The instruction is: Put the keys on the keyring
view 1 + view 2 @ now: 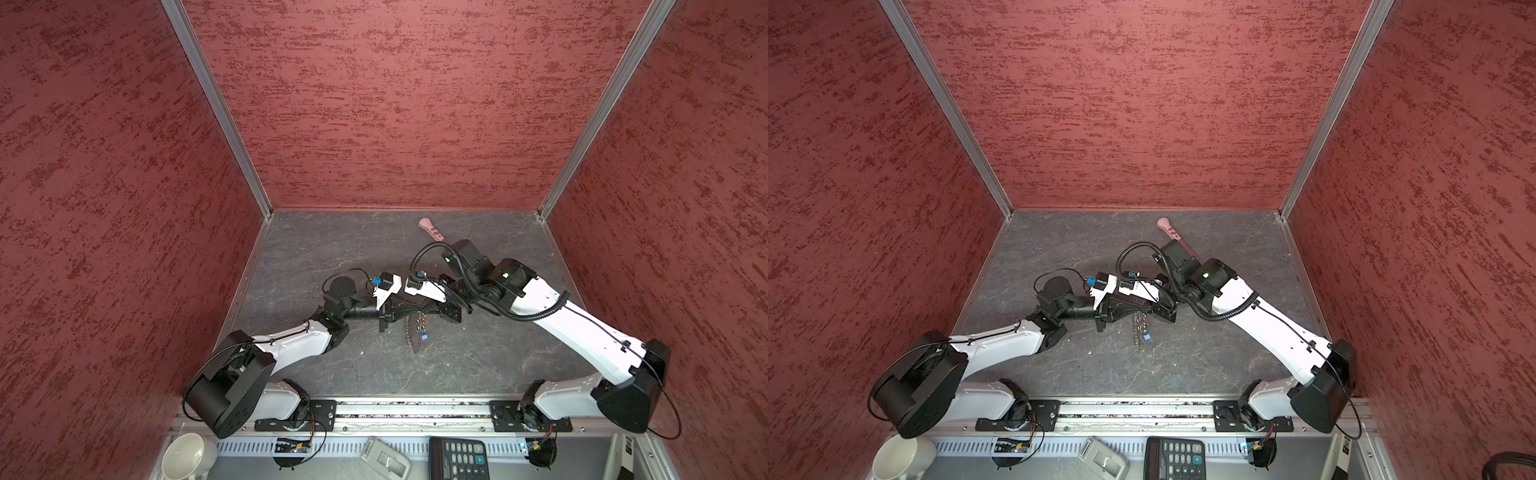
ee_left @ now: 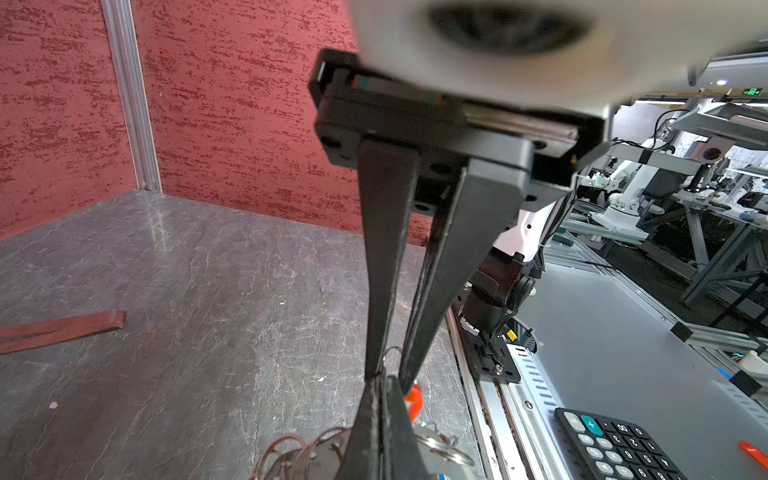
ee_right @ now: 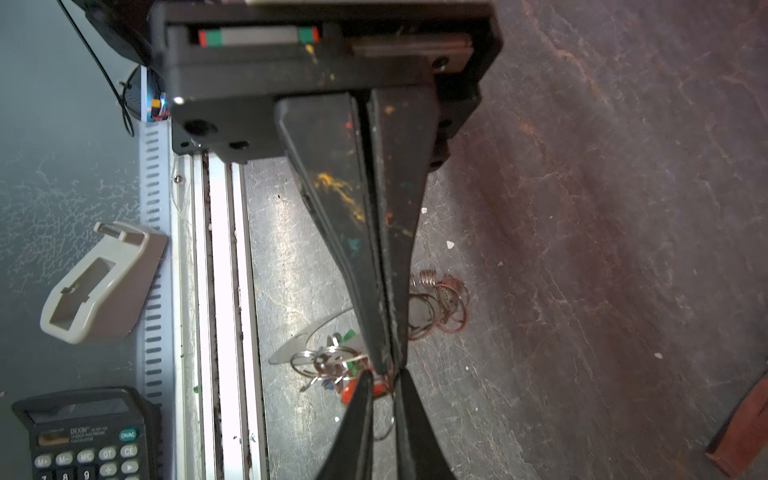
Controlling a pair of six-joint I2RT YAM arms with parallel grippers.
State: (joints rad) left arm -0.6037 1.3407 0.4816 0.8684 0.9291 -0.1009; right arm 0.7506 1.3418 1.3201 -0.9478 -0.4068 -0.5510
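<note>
1. Front ledge: calculator (image 1: 459, 457), white mug (image 1: 185, 457).
2. Mid worktop (image 1: 316, 257): both arms meet tip to tip.
3. left gripper (image 3: 385, 361): fingers pressed together, tips poked in among thin rings. Cannot tell if one is caught.
4. right gripper (image 2: 390, 372): fingers a sliver apart, flanking the left tips.
5. keys (image 3: 332, 363): bunched just below the tips, showing a red tag (image 3: 349, 392) and a green tag (image 3: 349, 334).
6. keyring (image 3: 436, 307): chain loops just beside the keys, strap (image 2: 62, 328) lying flat, well apart.
7. Far: pink-handled tool (image 1: 430, 228) near the back wall.

Shiny metal keyring (image 3: 444, 299) above smooth stone-look table (image 3: 582, 249).
</note>
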